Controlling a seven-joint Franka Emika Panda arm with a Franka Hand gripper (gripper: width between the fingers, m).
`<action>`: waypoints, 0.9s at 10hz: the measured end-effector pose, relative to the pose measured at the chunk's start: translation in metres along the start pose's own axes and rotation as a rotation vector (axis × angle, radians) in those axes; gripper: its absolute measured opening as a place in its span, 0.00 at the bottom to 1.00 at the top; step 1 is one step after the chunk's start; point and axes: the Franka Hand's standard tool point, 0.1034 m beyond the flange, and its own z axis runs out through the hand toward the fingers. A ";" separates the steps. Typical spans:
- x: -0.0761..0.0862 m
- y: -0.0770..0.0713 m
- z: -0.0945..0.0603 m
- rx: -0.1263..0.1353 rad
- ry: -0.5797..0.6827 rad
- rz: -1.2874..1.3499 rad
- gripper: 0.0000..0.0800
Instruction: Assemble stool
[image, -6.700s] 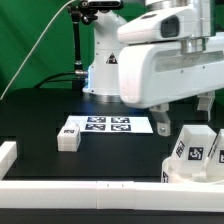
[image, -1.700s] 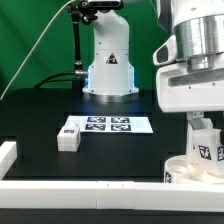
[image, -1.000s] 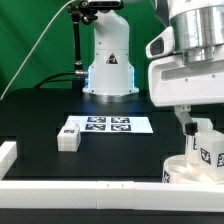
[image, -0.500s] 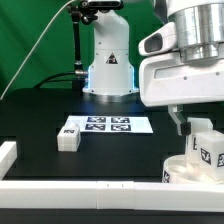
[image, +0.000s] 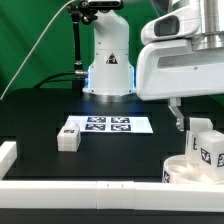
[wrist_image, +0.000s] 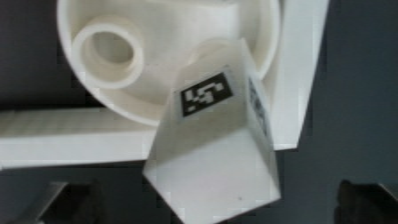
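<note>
Claw (wrist_image: 210, 205) is hanging above with fingers apart, gripping nothing. 2 legs are standing on the seat (image: 178, 173). 1 loose leg (image: 68, 136) is lying on the tabletop (image: 110, 160) beside the marker board (image: 108, 124).

two legs upright on seat (image: 178, 172), end effector (image: 188, 118) above them, loose leg (image: 68, 137) beside marker board (image: 108, 124)
</note>
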 end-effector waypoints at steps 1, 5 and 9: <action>-0.001 0.000 0.001 -0.006 -0.002 -0.094 0.81; -0.003 0.000 0.007 -0.036 -0.015 -0.481 0.81; 0.001 -0.003 0.006 -0.047 -0.091 -0.911 0.81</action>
